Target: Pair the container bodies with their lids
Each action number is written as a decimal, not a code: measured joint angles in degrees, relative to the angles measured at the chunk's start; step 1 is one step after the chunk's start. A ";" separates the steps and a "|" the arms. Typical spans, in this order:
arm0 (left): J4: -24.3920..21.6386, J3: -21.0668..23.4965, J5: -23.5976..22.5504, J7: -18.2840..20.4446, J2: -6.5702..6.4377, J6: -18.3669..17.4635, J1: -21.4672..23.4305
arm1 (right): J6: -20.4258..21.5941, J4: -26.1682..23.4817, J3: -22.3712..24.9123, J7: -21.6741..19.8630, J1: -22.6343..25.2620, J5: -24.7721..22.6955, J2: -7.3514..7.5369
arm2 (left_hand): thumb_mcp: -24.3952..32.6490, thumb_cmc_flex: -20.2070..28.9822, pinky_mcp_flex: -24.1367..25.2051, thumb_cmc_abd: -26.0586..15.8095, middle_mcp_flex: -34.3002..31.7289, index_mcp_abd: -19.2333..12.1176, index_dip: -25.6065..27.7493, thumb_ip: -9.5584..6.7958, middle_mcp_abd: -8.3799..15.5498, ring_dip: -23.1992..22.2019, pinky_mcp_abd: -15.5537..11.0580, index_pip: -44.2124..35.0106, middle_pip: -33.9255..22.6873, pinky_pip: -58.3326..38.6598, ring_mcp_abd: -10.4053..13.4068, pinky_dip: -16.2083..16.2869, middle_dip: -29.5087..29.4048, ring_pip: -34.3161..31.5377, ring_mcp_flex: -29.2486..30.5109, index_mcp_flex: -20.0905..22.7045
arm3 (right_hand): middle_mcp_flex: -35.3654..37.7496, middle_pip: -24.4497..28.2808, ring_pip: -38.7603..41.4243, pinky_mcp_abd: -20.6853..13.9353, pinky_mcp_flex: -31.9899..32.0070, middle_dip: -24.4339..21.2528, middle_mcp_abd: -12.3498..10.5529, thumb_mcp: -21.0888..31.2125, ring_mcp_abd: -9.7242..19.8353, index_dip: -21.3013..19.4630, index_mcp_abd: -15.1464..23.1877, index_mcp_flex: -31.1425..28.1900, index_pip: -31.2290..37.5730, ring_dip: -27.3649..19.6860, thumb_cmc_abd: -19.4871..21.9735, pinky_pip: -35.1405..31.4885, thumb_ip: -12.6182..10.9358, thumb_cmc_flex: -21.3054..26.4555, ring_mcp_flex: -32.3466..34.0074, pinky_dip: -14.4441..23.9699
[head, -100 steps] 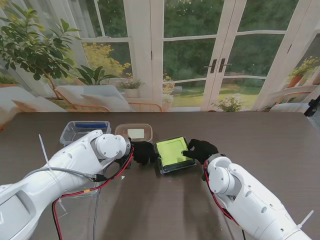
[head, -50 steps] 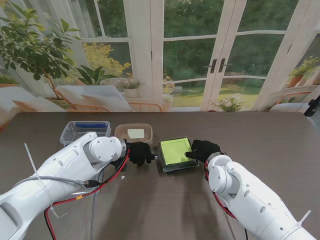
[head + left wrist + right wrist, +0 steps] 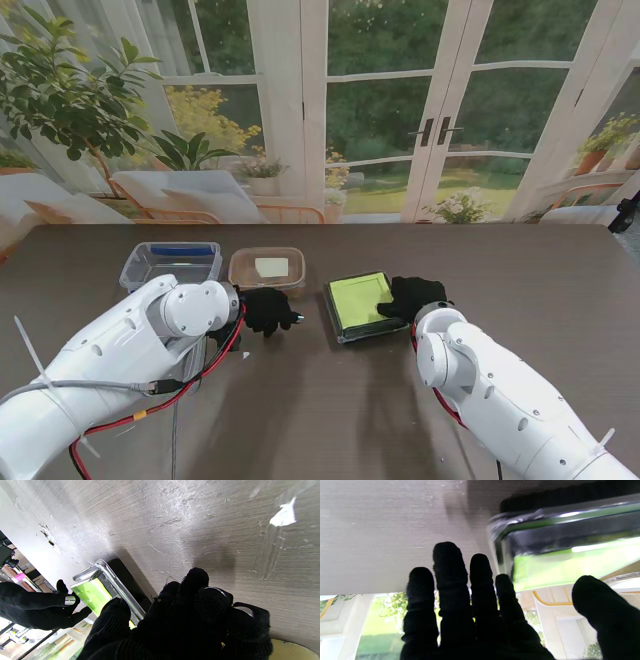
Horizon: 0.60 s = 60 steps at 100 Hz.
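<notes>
Flanking hands: the green container (image 3: 360, 303) is bracketed by the left hand (image 3: 268, 308) on one side and the right hand (image 3: 412, 297) on the other, on the table (image 3: 330, 410).
Left hand: its fingers are curled together and nothing is held. A clear gap is left between its fingertips and the container's nearest wall.
Right hand: its fingers are stretched out with the thumb set apart, and nothing is enclosed. The container's edge lies just beside the index finger. Whether it is actually touched cannot be told.
Green container: a green lid is seen on a clear body, lying flat just ahead of the right thumb. Whether the lid is fully clicked down cannot be judged from these views.
Risk, sliding: if a push is given by the right hand alone, the container could be skated toward the left hand, since no bracing is offered on that side.
Risk, lid: if a corner has been left unseated, the lid could be popped up or skewed by an off-centre press from the thumb.
Brown container (image 3: 267, 267): it is placed just beyond the left hand, farther from me, with a pale patch showing in it. It could be knocked if the left hand were swung outward.
Blue container (image 3: 170, 262): it is set farther out, beyond the left forearm, and could be clipped by that arm.
</notes>
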<state>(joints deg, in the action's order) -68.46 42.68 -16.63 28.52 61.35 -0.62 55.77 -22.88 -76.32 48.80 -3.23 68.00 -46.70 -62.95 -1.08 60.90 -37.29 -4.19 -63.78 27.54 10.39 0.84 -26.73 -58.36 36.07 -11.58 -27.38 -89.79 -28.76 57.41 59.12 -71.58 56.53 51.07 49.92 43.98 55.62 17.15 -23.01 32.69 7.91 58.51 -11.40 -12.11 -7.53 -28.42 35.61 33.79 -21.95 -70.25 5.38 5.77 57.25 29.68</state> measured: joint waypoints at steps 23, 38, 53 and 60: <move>-2.20 2.14 -1.41 0.60 -0.76 0.61 2.18 | 0.16 0.22 -1.12 -0.96 -0.96 -1.04 0.44 | 0.00 0.00 0.00 0.00 0.00 0.00 0.00 0.00 0.01 0.00 0.00 0.00 0.00 0.00 0.00 0.00 0.00 0.00 0.00 0.00 | -0.63 -0.09 0.00 0.00 -0.01 0.00 0.00 -0.19 1.52 0.39 3.47 -10.94 0.18 0.00 0.76 0.00 -0.61 2.70 0.00 0.00; -3.51 3.44 -2.32 0.83 -1.14 0.88 3.51 | 0.15 0.71 -1.50 0.05 -1.28 -1.68 0.41 | 0.00 0.00 0.00 0.00 0.00 0.00 0.00 0.00 0.01 0.00 -0.01 0.00 0.00 0.00 0.00 0.00 0.00 0.00 -0.01 0.00 | -0.52 -0.09 -0.08 -0.04 -0.04 0.00 -0.60 4.20 2.18 -0.76 4.27 -13.91 3.12 0.00 0.22 -0.26 -0.62 6.89 1.78 0.00; -4.32 4.30 -2.78 0.96 -1.41 1.09 4.52 | 0.20 1.71 -2.55 1.43 -1.82 -3.75 0.38 | 0.00 0.00 0.00 0.00 0.00 -0.01 0.00 0.00 0.01 0.00 -0.01 0.00 0.00 0.00 0.00 0.00 0.00 0.00 -0.01 0.00 | 0.99 0.11 -0.36 -0.05 -0.22 0.00 -1.89 8.07 3.42 2.47 5.71 -15.94 13.20 -0.09 -6.01 -0.49 4.57 12.44 3.76 0.00; -4.56 4.53 -2.91 0.98 -1.50 1.18 4.87 | 0.17 2.14 -3.07 2.02 -2.17 -3.97 0.37 | 0.00 0.00 0.00 0.00 0.00 -0.01 0.00 0.00 0.01 0.00 -0.01 0.00 0.00 0.00 0.00 0.00 0.00 0.00 -0.01 0.00 | 2.48 0.69 -0.45 -0.11 -4.44 -0.01 -2.44 9.41 4.11 2.57 6.50 -16.00 17.84 -0.15 -9.36 -0.89 6.86 13.92 5.32 0.00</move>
<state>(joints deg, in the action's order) -73.03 47.21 -19.55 29.50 59.85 0.56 60.64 -22.71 -74.18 45.73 -1.22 65.84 -50.67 -62.58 -1.08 60.90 -37.29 -4.19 -63.78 27.53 10.39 0.84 -26.73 -58.36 36.06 -11.58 -27.39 -89.79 -28.76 57.41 59.12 -71.58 56.52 51.07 52.40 44.67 55.18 17.04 -27.45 32.68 5.47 67.92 -7.29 -9.54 -1.04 -44.42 53.46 33.64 -31.31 -71.14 12.24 19.69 62.57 29.68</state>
